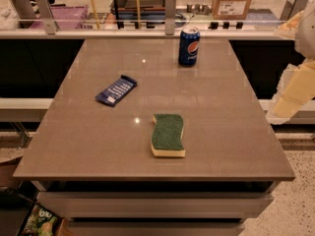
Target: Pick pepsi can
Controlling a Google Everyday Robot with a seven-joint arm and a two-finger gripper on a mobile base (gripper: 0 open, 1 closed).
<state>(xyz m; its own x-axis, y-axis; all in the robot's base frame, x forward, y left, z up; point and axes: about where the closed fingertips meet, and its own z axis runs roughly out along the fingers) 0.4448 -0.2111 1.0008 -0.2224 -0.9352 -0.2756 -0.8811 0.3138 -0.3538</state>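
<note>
The pepsi can [189,45] stands upright near the far edge of the tabletop [226,112]. The gripper [294,90] is a pale shape past the right edge, partly cut off and well apart from the can. It grips nothing.

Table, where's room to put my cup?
The table's right side is bare, from pepsi can down past the sponge; so is the far-left corner above the wrapper. Middle is busiest. The gripper hangs off the right edge.

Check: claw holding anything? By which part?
Nothing held. The claw hangs right of the table; the pepsi can stands untouched near its far edge.
</note>
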